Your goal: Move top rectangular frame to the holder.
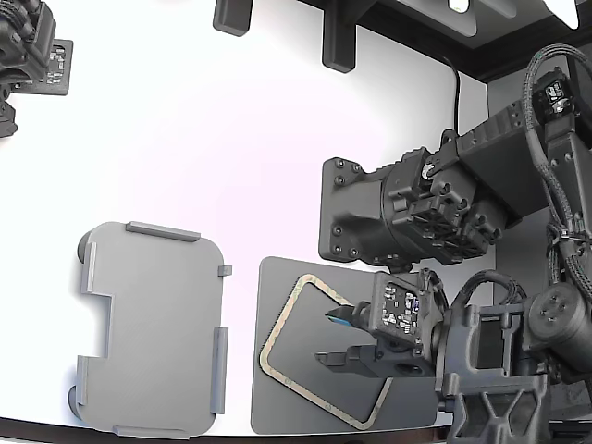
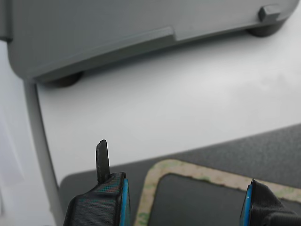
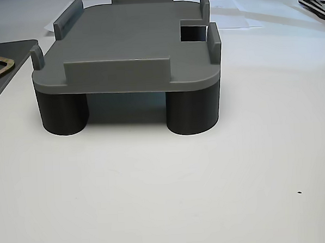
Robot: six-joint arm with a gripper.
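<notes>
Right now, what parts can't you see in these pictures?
- Frame: in the exterior view the gripper covers one long side; whether it touches the frame cannot be told. In the wrist view the picture edge cuts most of it off.
- Holder: its feet are mostly hidden under the plate in the exterior view.
- Mat: the other view shows only a corner at the picture edge.

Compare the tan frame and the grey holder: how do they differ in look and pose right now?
The tan frame is a thin hollow outline; the grey holder is a solid plate with raised edge tabs and a notch. The frame lies flat on the dark mat; the holder stands raised on round feet on the white table. The frame sits skewed, the holder nearly square. Both are rounded rectangles.
</notes>
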